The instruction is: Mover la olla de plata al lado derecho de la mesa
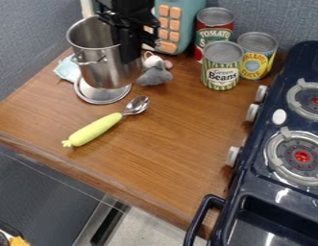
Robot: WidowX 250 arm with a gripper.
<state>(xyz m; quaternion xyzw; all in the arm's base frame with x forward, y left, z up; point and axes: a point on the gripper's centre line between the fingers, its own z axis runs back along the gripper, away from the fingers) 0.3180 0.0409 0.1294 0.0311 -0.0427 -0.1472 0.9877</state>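
Observation:
The black gripper point(128, 44) hangs down at the upper left, shut on the right side of the silver pot point(99, 71) and covering part of its rim. The pot is empty as far as its inside shows, and leans a little, its opening toward the upper left. A small loop handle is on its front wall. Beneath the pot lies a round silver lid point(102, 97), partly hidden by it; whether the two touch, I cannot tell. The wooden table point(167, 149) extends to the right and front.
A spoon with a yellow-green handle point(97, 129) lies in front of the lid. Close to the pot's right is a grey plush mouse point(156, 75); a light blue cloth point(68, 68) is at its left. Cans point(221, 69) and a teal toy point(180, 24) stand behind. The dark stove point(257, 166) borders the right.

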